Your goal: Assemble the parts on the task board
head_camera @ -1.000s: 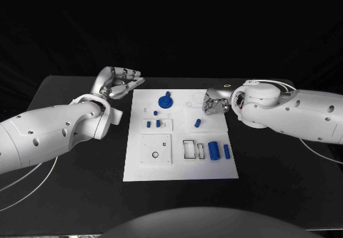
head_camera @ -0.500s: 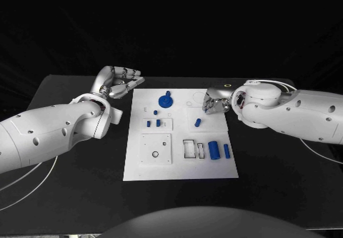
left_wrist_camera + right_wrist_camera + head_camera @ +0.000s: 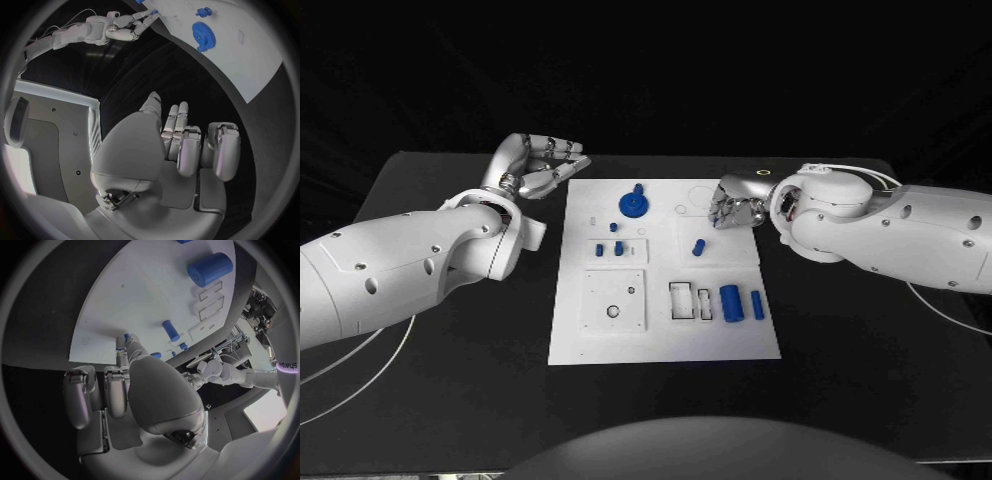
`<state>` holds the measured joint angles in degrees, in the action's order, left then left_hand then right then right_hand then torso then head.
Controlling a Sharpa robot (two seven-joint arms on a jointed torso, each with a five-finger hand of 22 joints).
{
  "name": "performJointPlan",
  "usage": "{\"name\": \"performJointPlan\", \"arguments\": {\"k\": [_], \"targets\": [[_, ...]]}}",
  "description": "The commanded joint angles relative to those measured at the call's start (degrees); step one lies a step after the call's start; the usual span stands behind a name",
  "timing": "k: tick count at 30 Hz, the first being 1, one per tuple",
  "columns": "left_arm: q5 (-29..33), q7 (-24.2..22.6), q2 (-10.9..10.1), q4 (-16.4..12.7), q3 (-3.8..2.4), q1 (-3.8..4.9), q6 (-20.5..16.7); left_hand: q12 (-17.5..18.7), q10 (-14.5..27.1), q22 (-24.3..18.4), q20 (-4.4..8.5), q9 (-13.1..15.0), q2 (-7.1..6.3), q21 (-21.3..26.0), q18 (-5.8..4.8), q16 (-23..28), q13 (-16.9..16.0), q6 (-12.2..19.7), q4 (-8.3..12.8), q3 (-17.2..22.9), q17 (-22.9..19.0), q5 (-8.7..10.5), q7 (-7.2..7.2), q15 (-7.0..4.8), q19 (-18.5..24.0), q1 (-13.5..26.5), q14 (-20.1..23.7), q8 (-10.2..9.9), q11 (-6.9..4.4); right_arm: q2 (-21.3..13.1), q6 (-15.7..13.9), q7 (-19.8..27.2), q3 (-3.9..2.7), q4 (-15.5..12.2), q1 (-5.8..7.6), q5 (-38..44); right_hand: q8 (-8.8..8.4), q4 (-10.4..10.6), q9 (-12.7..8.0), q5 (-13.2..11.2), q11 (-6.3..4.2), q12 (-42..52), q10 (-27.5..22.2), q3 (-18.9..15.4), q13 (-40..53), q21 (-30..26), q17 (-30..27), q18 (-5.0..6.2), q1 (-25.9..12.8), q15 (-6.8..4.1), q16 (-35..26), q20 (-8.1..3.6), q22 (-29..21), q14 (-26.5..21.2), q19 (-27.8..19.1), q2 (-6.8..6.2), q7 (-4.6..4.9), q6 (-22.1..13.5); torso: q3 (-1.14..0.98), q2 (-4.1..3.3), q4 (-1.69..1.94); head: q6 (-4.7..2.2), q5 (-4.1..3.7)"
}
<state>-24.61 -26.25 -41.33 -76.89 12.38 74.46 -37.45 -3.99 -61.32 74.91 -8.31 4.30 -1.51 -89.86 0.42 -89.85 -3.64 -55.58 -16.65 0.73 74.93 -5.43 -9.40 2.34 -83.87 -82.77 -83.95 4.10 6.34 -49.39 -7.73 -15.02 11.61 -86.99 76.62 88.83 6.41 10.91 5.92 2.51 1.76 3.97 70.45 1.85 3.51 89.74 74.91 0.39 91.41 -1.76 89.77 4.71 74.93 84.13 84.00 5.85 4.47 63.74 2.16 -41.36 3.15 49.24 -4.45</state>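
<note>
Head view: white task board (image 3: 661, 335), blue parts (image 3: 730, 302)

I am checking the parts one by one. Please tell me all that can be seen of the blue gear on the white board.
The blue gear is a flat round wheel with small teeth round its rim, plastic by its look. A small blue knob stands at its far side. It lies flat on the white board, near the board's far edge, a little toward the robot's left. In the left wrist view its teeth show clearly. No hand touches it.
</note>
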Motion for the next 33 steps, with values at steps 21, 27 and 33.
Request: {"name": "performJointPlan", "arguments": {"k": [21, 27, 33], "targets": [[-0.4, -0.3, 0.4, 0.4, -0.04, 0.01, 0.8, -0.3, -0.5, 15.1, -0.15, 0.0, 0.66, -0.1, -0.42, -0.1, -0.1, -0.5, 0.0, -0.6, 15.1, -0.36, 0.02, 0.12, -6.1, -0.1, -6.1, -0.1, 0.04, -1.8, -5.7, 0.7, -0.11, -2.9, 1.85, -0.5, -0.53, 0.4, -0.2, 0.2, 0.43, -0.5, -0.3, 0.3, -0.1, 0.3, 15.1, -0.39, -0.1, -0.05, 0.2, -0.35, 15.1, 5.9, 6.0, -0.90, 0.26, -0.2, 0.03, 0.00, -0.03, -0.13, -0.20], [-0.4, -0.3, 0.4, 0.5, -0.03, 0.00, 0.9, -0.3, -0.5, 15.1, -0.15, 0.0, 0.68, -0.1, -0.42, -0.1, -0.1, -0.5, 0.0, -0.6, 15.1, -0.36, 0.03, 0.11, -6.1, -0.1, -6.1, -0.1, 0.04, -1.8, -5.6, 0.8, -0.14, -3.7, 2.09, -0.5, -0.53, 0.4, -0.2, 0.2, 0.43, -0.5, -0.3, 0.3, -0.1, 0.3, 15.1, -0.39, -0.1, -0.05, 0.2, -0.35, 15.1, 5.9, 6.0, -0.90, 0.26, -0.2, 0.03, 0.00, 0.01, -0.27, -0.22], [-0.4, -0.3, 0.3, 0.5, -0.03, 0.00, 0.8, -0.3, -0.5, 15.1, -0.15, 0.0, 0.68, -0.1, -0.42, -0.1, -0.1, -0.5, 0.0, -0.6, 15.1, -0.36, 0.03, 0.11, -6.1, -0.1, -6.1, -0.1, 0.04, -1.6, -5.6, 1.2, -0.15, -4.1, 2.15, -2.0, -0.60, 0.4, -0.2, 0.2, 0.45, -0.5, -0.4, 0.4, -0.1, 0.3, 15.1, -0.39, 0.0, -0.04, 0.2, -0.33, 15.1, 5.9, 6.0, -0.88, 0.28, -0.3, 0.04, 0.01, 0.01, -0.23, -0.06]]}}
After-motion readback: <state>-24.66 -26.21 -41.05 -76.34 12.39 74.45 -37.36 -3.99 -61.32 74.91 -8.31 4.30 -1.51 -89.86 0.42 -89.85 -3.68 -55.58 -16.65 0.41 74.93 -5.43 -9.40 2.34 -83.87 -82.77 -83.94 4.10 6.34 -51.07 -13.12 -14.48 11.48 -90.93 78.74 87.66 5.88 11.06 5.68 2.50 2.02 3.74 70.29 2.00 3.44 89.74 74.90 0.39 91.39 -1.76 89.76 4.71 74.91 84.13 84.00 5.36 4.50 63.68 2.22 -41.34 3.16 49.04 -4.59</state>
